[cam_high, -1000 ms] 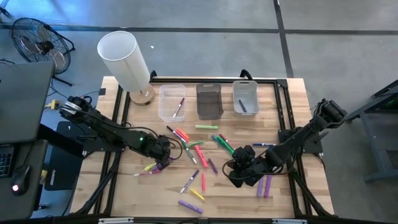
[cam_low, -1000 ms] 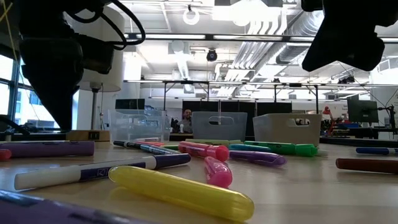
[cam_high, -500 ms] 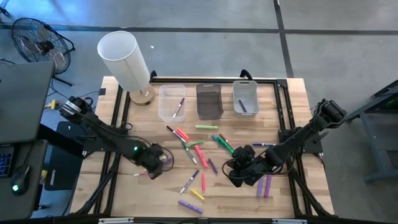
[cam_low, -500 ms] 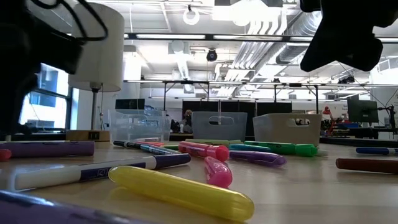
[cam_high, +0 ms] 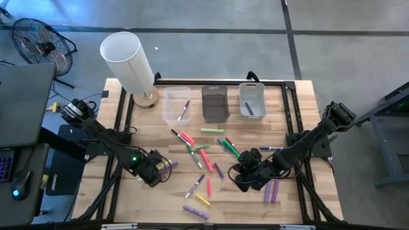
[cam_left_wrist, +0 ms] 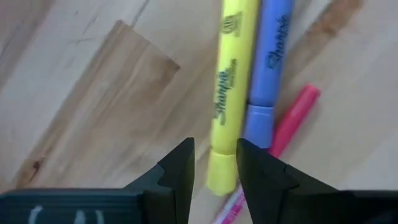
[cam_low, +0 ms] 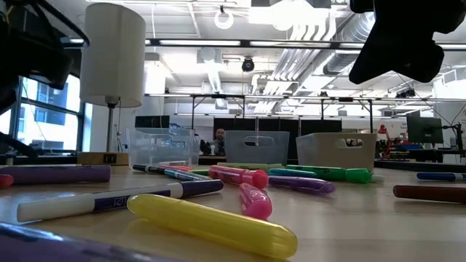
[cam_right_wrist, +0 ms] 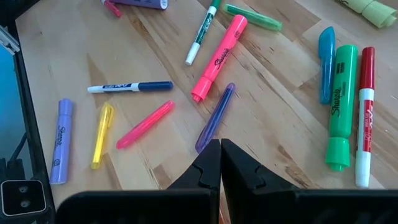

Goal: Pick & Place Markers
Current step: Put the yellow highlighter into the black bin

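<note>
While most markers are lying loose across the middle of the tabletop (cam_high: 128,204), we are seeing the left end effector (cam_left_wrist: 214,163) hanging low over a small cluster near the left side, its fingers (cam_left_wrist: 180,168) standing partly apart and straddling the tail of a yellow marker (cam_left_wrist: 227,99), not clamped on it as far as we can tell. A blue-purple marker (cam_left_wrist: 270,68) is lying touching the yellow one, with a pink marker (cam_left_wrist: 292,121) just beside, so we are judging the narrow gap is set to take only the yellow. The right end effector (cam_right_wrist: 220,163) is waiting, fingers together and empty, over the right-hand scatter. A few markers are already sitting in the clear bins (cam_high: 176,105) at the far edge.
</note>
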Motion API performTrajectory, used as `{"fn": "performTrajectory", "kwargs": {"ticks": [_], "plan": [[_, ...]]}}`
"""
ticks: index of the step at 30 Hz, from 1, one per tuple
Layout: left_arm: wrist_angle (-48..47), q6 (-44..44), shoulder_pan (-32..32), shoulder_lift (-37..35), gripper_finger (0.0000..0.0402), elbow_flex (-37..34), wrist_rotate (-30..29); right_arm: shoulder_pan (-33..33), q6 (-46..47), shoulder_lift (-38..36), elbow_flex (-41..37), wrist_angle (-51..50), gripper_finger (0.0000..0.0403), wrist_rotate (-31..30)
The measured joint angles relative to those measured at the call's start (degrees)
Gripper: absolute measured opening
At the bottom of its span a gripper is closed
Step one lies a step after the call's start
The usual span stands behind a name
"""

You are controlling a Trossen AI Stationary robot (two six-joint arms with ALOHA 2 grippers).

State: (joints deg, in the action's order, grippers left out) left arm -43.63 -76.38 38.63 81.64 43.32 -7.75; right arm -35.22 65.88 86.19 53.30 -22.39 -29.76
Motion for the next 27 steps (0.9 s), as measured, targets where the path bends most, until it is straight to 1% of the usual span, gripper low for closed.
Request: {"fn": "performTrajectory", "kwargs": {"ticks": [6, 12, 17, 22, 24, 27], "plan": [[0.2, -0.1, 0.0, 0.0, 0.0115, -1.5, -0.8, 0.0, 0.1, 0.0, 0.0, 0.0, 0.0, -0.1], [0.1, -1.7, 0.0, 0.0, 0.0115, -3.1, -4.6, 0.0, 0.1, 0.0, 0.0, 0.0, 0.0, -0.1], [1.2, -1.5, 0.0, 0.0, 0.0114, -5.1, -5.2, 0.0, -0.1, 0.0, 0.0, 0.0, 0.0, -0.1], [2.8, -1.4, 0.0, -0.2, 0.0114, -7.2, -5.7, 0.0, -0.1, 0.0, 0.0, 0.0, 0.0, -1.8], [3.3, -0.3, 0.0, -0.2, 0.0114, -7.7, -5.7, 0.0, 0.1, 0.0, 0.0, 0.0, 0.0, -2.2], [4.5, 2.8, -2.0, -0.2, 0.0114, -8.0, -5.1, 0.7, 0.3, 0.0, 0.0, 0.0, 0.0, -2.2]]}}
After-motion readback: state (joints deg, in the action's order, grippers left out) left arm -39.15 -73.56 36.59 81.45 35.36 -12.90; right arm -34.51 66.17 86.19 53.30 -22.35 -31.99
